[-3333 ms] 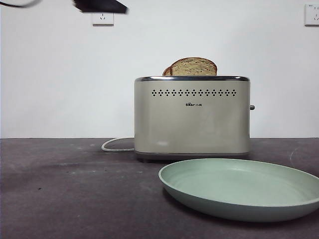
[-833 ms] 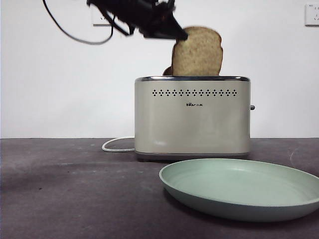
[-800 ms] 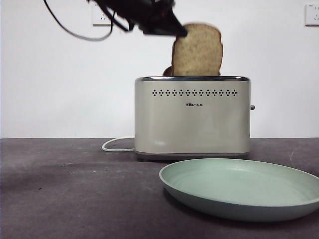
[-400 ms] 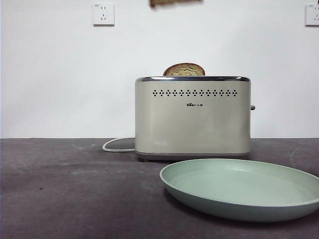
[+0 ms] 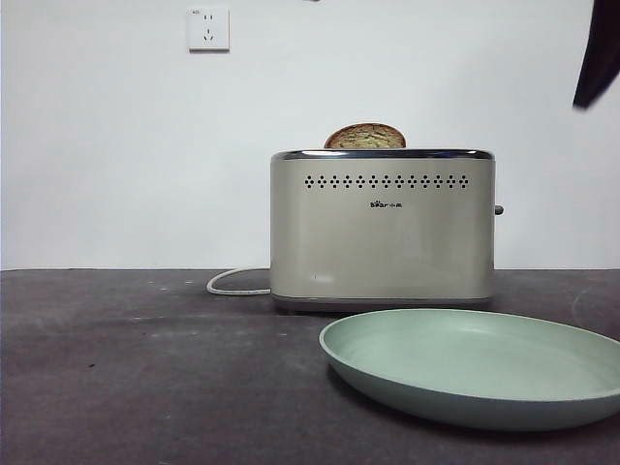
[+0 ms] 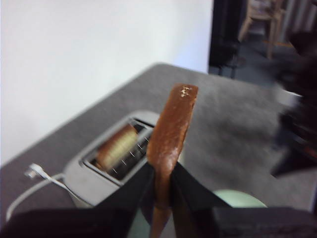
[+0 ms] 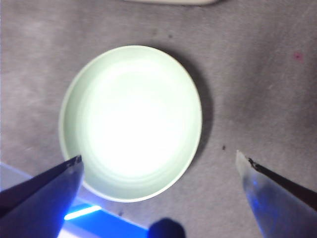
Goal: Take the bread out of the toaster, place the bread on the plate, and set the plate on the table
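My left gripper (image 6: 162, 173) is shut on the bread (image 6: 171, 131), a tan slice seen edge-on with its brown crust toward the camera. It holds the slice high above the cream toaster (image 6: 94, 171), out of the front view. The toaster (image 5: 383, 232) stands on the dark table (image 5: 145, 378), with the other slice (image 5: 365, 136) still in a slot. The mint-green plate (image 5: 475, 373) lies empty in front of the toaster. My right gripper (image 7: 158, 161) is open and hovers well above the plate (image 7: 74, 94).
The toaster's white cord (image 5: 235, 282) loops on the table behind it to the left. A wall socket (image 5: 208, 27) is on the white wall. A black arm tip (image 5: 595, 53) shows at the front view's top right corner.
The left gripper pulled the bread up out of the toaster and lifted it above the front view's top edge. A black arm tip has appeared at the top right.
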Controlling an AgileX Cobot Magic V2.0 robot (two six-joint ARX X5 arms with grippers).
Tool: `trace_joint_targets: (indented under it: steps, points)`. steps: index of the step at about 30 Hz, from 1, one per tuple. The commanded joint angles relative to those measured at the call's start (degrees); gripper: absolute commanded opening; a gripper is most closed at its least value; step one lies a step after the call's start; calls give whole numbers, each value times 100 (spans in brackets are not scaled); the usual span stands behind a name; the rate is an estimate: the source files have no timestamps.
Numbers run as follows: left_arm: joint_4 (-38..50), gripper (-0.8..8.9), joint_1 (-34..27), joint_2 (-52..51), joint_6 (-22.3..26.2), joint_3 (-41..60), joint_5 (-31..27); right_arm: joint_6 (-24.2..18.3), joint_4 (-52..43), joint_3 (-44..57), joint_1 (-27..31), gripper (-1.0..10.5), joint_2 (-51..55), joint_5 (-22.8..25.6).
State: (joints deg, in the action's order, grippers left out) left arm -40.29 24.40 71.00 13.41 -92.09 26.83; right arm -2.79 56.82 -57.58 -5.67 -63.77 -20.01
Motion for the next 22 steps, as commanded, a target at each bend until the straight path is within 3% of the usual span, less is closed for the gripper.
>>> trace_joint_targets:
  steps: [1, 7, 11, 17, 20, 22]
  points:
    - [46, -4, 13, -446, -2, 540, 72, 37, -109, -2, -11, 586, -367, 94]
    - [162, -5, 138, -1655, -275, 2090, 55, 37, -323, -2, -11, 583, -1172, 87]
    - [44, -5, 140, -2286, -372, 2806, 55, 35, -514, 0, -11, 485, -1639, 77]
    - [-94, -5, 151, -2894, -619, 3324, 83, 35, -697, 2, -11, 462, -2181, 77]
    - [-282, -5, 155, -3195, -748, 3515, 210, 33, -870, 11, -28, 340, -2546, 55]
    - [-372, -5, 155, -3281, -745, 3515, 208, 35, -977, 13, -42, 337, -2763, 42]
